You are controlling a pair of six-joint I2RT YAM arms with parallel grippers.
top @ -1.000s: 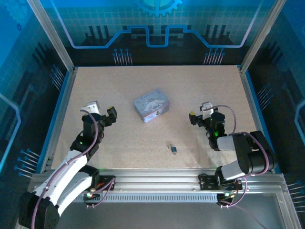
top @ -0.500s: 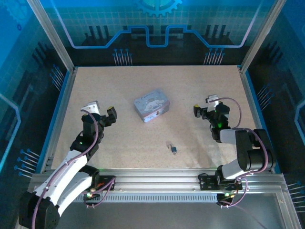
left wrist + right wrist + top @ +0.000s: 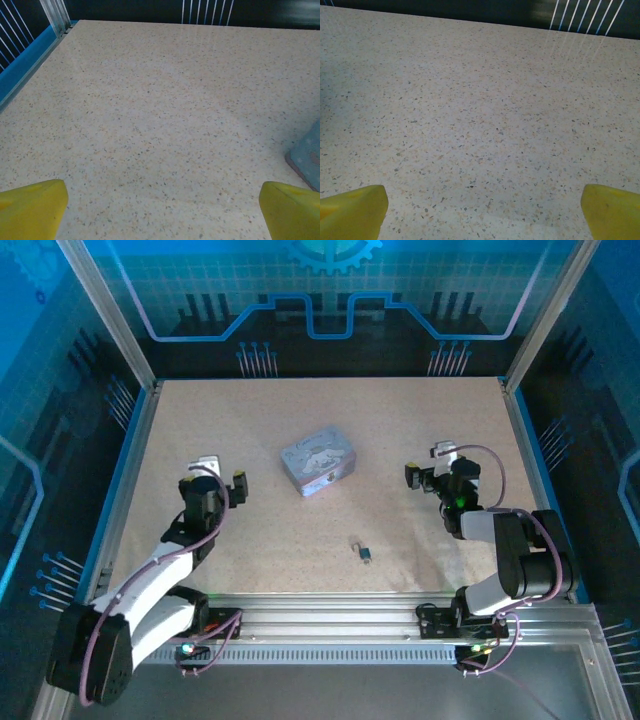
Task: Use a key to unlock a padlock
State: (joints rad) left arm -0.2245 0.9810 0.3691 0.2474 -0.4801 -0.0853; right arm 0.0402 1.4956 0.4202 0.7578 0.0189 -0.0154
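Left gripper [image 3: 222,473] moved down; it and right gripper [image 3: 428,463] gape wide; padlock [image 3: 364,553] tiny, dark grey

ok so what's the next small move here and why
Probably bring the right gripper to the front and inward toward the padlock, which lies untouched on the table near its front edge. Both grippers are open and empty, and the right one looks nearer to it than the left gripper.
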